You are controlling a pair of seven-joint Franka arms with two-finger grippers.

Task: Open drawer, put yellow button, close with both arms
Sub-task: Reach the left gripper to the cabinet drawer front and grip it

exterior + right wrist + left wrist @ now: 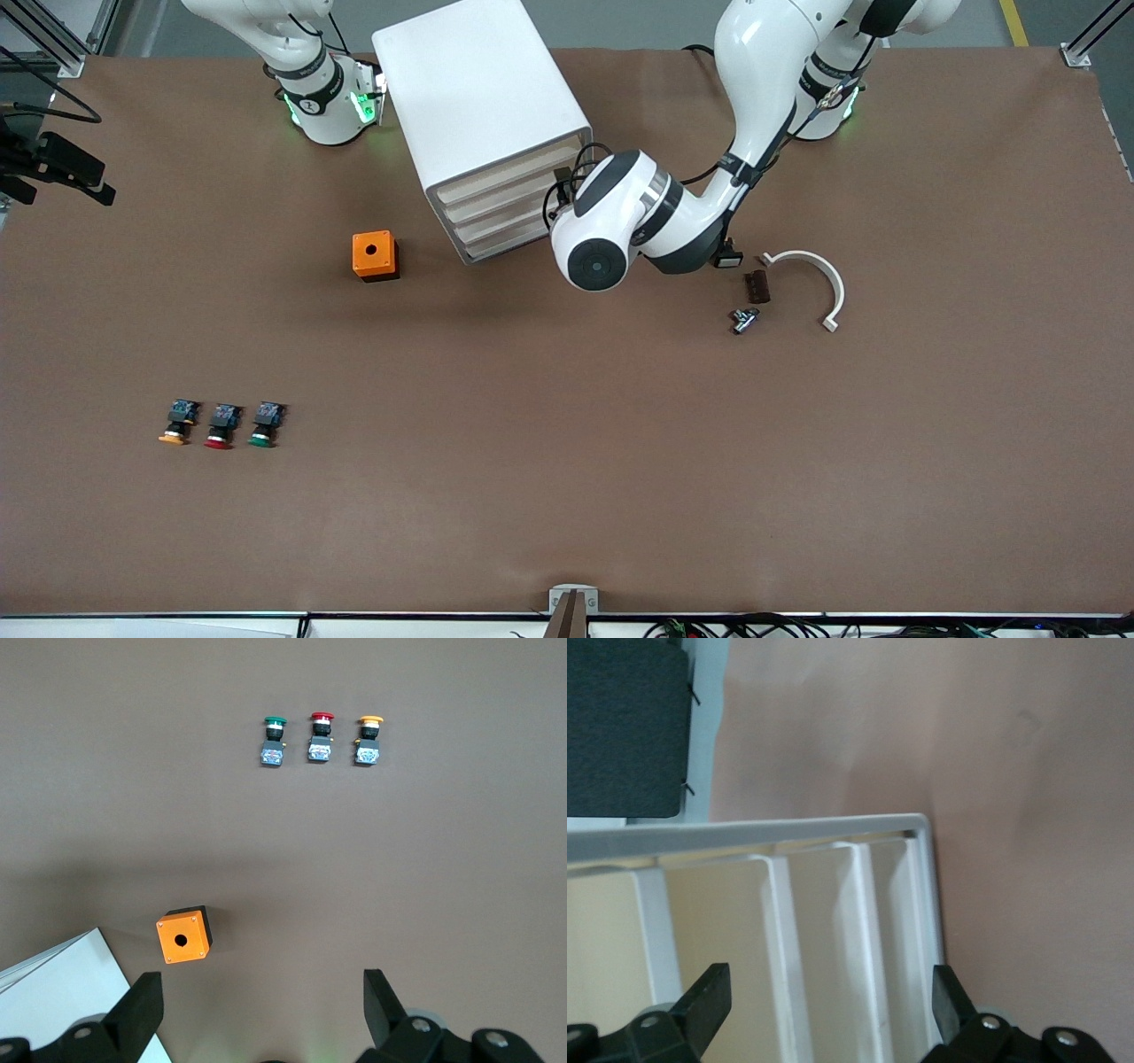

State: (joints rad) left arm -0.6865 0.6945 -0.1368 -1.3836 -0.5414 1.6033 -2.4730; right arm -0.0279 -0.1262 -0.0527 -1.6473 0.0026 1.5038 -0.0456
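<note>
The white cabinet (478,97) stands between the arm bases, its four drawers all pushed in; the drawer (508,175) is the uppermost one. My left gripper (561,195) is right in front of the drawer fronts at the left arm's end of the cabinet. In the left wrist view it (830,997) is open, with white drawer fronts (819,930) between its fingers. The yellow button (174,425) lies near the front camera toward the right arm's end, and shows in the right wrist view (368,740). My right gripper (263,997) is open, empty, high over the table.
A red-capped button (220,427) and a green-capped button (264,425) lie beside the yellow one. An orange cube with a hole (375,255) sits beside the cabinet. A white curved piece (819,283), a brown block (757,286) and a small metal part (744,319) lie toward the left arm's end.
</note>
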